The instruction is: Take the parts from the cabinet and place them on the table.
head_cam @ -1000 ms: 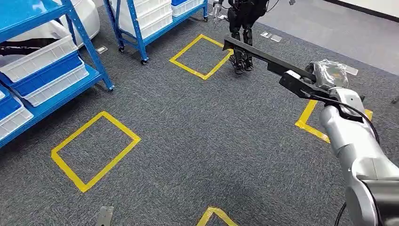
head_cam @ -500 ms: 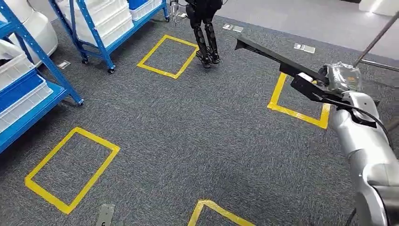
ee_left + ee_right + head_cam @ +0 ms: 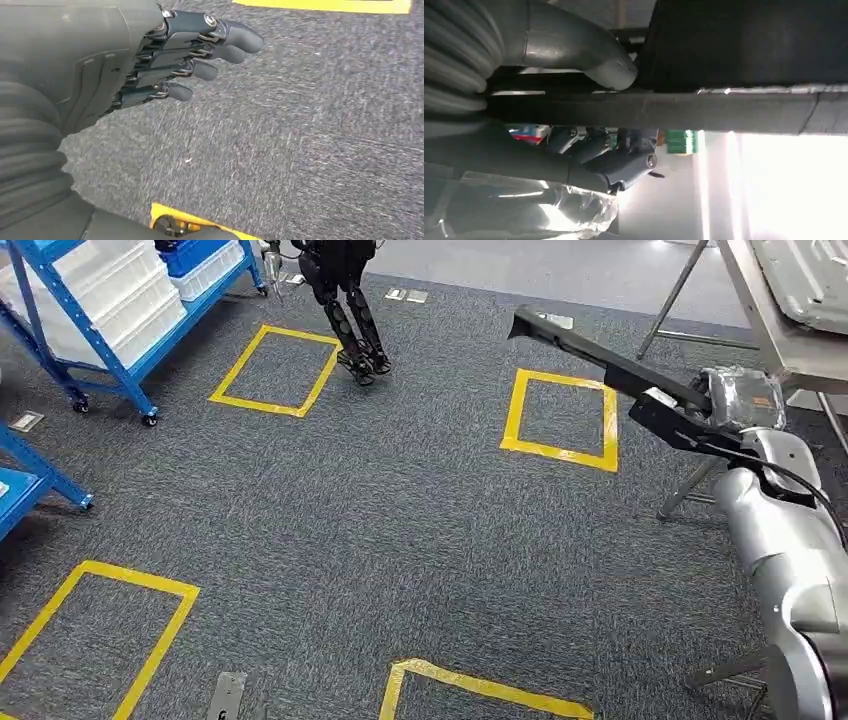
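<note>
A long black part (image 3: 590,352) sticks out forward and to the left from my right hand (image 3: 735,400), which grips it at its near end, high over the carpet. In the right wrist view the same black part (image 3: 724,107) runs across the picture, with the thumb and dark fingers of my right hand (image 3: 614,155) wrapped around it. A metal table (image 3: 770,330) stands at the far right, just beyond that hand, with a grey sheet-metal piece on it. My left hand (image 3: 165,55) hangs over the carpet, fingers stretched out and holding nothing.
Blue racks with white and blue bins (image 3: 120,300) stand at the far left. Another robot's dark legs (image 3: 350,310) stand by a yellow taped square (image 3: 275,370). More taped squares (image 3: 560,420) mark the grey carpet. A table leg (image 3: 690,485) slants down near my right arm.
The camera has turned to the right: the blue racks slid off to the left and the metal table came into view at the right. My right hand still holds the black part.
</note>
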Robot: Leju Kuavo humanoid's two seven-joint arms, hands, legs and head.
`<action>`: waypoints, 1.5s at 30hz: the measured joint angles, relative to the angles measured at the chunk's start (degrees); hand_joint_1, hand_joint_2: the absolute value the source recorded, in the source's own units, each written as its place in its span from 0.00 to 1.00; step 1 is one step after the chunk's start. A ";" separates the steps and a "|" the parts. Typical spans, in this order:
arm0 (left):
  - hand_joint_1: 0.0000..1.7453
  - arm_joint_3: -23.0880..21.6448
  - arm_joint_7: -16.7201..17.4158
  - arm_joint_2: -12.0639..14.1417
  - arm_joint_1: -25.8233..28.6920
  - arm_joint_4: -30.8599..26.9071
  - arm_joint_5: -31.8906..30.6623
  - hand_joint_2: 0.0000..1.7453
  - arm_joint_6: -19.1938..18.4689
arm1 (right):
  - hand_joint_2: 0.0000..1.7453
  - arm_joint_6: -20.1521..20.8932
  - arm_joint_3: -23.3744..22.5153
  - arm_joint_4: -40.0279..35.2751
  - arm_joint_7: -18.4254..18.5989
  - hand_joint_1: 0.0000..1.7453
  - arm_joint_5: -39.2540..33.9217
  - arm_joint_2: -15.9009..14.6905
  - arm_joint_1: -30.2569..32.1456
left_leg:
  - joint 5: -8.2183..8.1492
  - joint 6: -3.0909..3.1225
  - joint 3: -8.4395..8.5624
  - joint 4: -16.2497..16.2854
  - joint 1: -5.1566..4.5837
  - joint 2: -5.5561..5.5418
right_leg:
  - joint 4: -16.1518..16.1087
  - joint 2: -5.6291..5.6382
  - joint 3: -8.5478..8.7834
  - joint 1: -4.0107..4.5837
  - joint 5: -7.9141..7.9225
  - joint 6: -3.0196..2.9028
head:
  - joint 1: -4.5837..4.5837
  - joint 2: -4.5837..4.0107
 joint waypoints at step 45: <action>0.00 0.44 14.93 2.10 0.00 0.20 -1.27 1.00 -18.25 | 1.00 3.41 0.85 -0.57 0.46 1.00 -0.55 -0.87 -3.95 | 0.30 -1.17 -0.94 0.24 -1.64 10.59 | -0.30 -9.19 1.85 0.00 -1.21 -0.03 | 0.29 0.00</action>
